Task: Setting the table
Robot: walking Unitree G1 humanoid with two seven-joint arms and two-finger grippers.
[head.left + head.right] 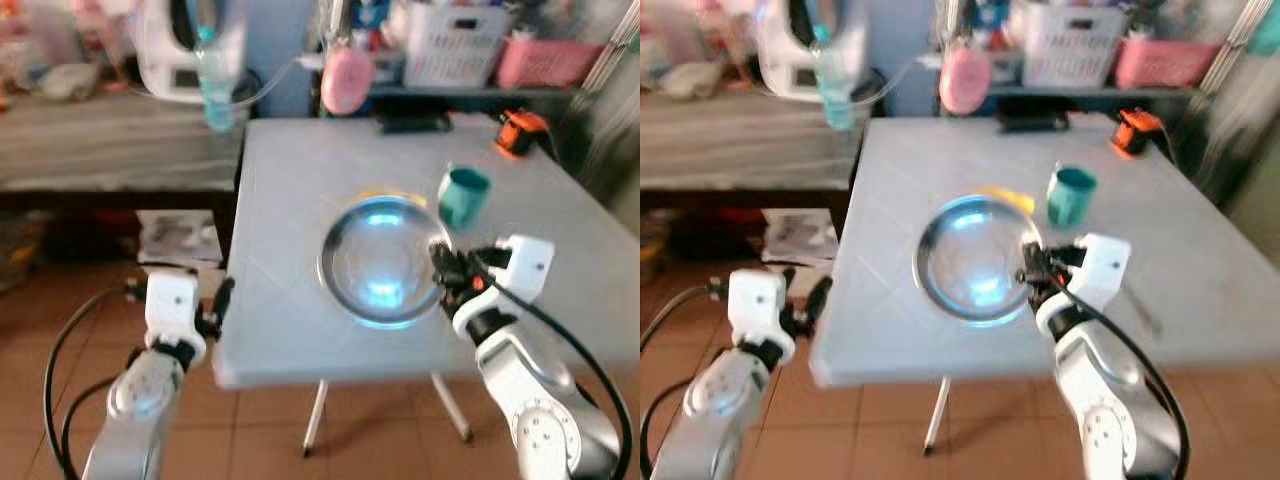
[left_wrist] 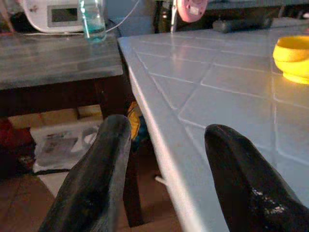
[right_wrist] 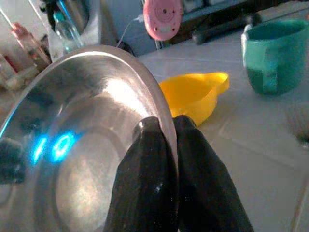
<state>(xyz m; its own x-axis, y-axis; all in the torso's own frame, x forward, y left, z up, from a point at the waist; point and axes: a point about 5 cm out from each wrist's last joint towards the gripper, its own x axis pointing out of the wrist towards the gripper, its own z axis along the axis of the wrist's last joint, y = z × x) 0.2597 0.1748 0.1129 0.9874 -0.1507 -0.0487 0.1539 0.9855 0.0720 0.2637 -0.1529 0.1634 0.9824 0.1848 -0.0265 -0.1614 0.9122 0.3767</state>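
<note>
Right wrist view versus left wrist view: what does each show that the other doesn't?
Right wrist: the right end effector pinching the rim of the steel plate, and the teal cup.
Left wrist: the open left end effector at the table edge.
Both: the yellow bowl, the pink object, a white appliance and a bottle.

The two eye views look from the robot's head forward and down on the whole desk (image 1: 300,330), and they share nearly the same scene, from its near edge to the shelf behind its far edge. The left wrist view sits low beside the near left corner of the desk and faces along the top toward the far edge. The right wrist view is very near the steel bowl (image 3: 82,145), looking across it to the yellow bowl (image 3: 193,96) and the green cup (image 3: 275,55), which the eye views also show.
</note>
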